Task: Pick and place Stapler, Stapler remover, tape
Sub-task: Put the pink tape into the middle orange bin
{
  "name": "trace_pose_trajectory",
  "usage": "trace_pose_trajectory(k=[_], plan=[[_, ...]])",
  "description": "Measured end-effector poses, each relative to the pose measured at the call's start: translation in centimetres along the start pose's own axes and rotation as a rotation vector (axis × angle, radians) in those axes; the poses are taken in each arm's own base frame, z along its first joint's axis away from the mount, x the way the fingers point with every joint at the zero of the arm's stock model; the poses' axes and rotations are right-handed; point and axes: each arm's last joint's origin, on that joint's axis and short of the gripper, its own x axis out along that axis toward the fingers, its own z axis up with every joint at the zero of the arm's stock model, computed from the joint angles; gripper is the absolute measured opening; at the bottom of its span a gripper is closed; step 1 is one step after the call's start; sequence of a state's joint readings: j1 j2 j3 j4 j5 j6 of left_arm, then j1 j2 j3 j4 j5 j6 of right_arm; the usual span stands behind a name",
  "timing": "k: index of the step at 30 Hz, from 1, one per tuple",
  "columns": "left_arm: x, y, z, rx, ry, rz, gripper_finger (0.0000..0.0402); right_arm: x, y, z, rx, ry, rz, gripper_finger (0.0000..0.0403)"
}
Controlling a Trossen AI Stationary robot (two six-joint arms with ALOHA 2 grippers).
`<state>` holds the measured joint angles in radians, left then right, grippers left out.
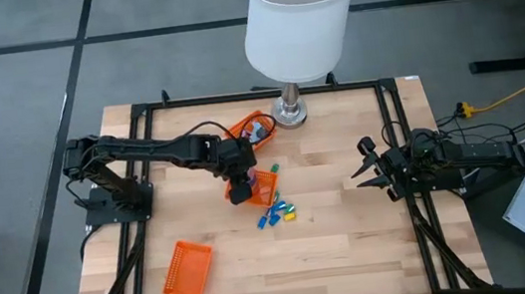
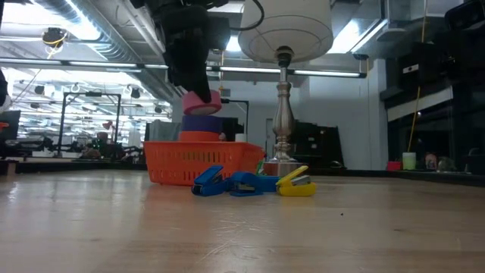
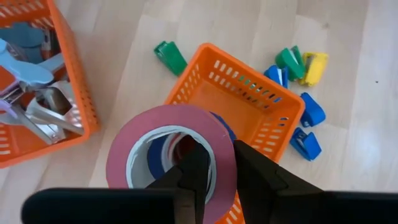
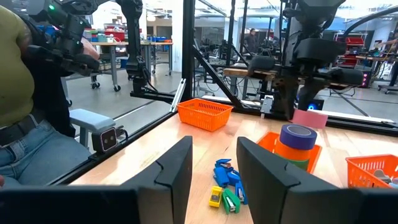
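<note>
Left gripper (image 3: 214,171) — centre of the high view — grasps a pink tape roll (image 3: 168,134) above the orange basket (image 3: 249,99) holding stacked tape rolls (image 4: 297,144). Right gripper (image 1: 363,167), mid-right, hangs open — nothing held.

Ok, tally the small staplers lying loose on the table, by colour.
Blue staplers: 3
Green staplers: 2
Yellow stapler: 1
Total: 6
</note>
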<state>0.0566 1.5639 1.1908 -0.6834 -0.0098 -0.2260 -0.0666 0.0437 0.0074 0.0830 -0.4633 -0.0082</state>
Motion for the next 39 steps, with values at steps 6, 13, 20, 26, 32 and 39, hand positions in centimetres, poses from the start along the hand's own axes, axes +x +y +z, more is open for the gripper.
trace_pose_trajectory(k=[6,13,20,26,32,39], plan=[[0.0,0.0,0.0,-0.021,0.000,0.000,0.0065,0.0,0.0,0.0,0.000,0.000,0.000,0.0129],[0.4,-0.1,0.1,-0.024,0.004,-0.002,0.0066,0.0,0.0,0.0,0.000,0.000,0.000,0.0129],[1.1,-0.3,0.1,-0.022,0.025,-0.034,0.0066,0.0,0.0,0.0,-0.001,-0.002,0.000,0.0129],[1.1,-0.2,0.0,-0.020,0.034,-0.032,0.0066,0.0,0.0,0.0,0.000,-0.001,0.000,0.0129],[1.1,-0.2,0.0,-0.003,0.033,-0.033,0.0066,0.0,0.0,0.0,0.000,0.000,0.000,0.0129],[1.1,-0.2,0.0,-0.001,0.035,-0.033,0.0085,0.0,0.0,0.0,0.000,-0.001,0.000,0.0129]])
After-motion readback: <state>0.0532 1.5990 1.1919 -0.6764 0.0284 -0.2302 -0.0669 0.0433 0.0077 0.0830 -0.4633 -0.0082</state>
